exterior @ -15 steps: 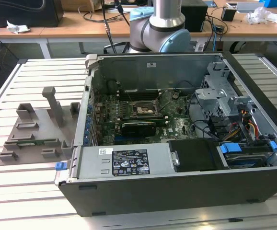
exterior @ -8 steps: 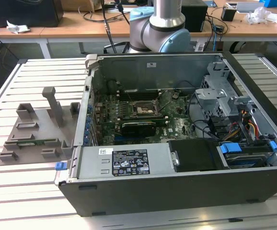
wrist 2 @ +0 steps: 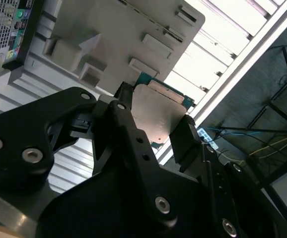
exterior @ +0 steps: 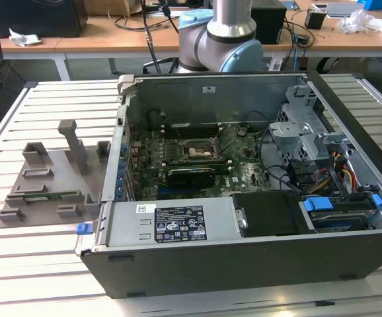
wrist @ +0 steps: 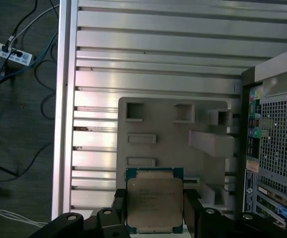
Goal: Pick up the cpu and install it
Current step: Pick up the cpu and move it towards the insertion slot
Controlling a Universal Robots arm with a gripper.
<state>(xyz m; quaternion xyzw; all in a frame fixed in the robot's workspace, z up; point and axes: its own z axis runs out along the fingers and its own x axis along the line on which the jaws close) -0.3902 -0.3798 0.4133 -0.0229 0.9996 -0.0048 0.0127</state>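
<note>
While the hand (wrist: 155, 212) grips the cpu (wrist: 154, 196), the case (exterior: 244, 267) holds a motherboard (exterior: 178, 164).

In the second wrist view, the black gripper (wrist 2: 155, 119) holds the cpu (wrist 2: 161, 106), its fingers (wrist 2: 183, 139) pressed against two opposite edges. The chip's dull silver top faces the camera, with a thin teal rim showing. Beyond it lies the grey plastic fixture (wrist 2: 118, 34) on the slatted metal table (wrist 2: 223, 29), beside the perforated computer case (wrist 2: 2, 25). Cables (wrist 2: 277, 144) trail over the dark floor.

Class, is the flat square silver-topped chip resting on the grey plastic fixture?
No, the black gripper clamps the chip clear of the fixture.
</note>
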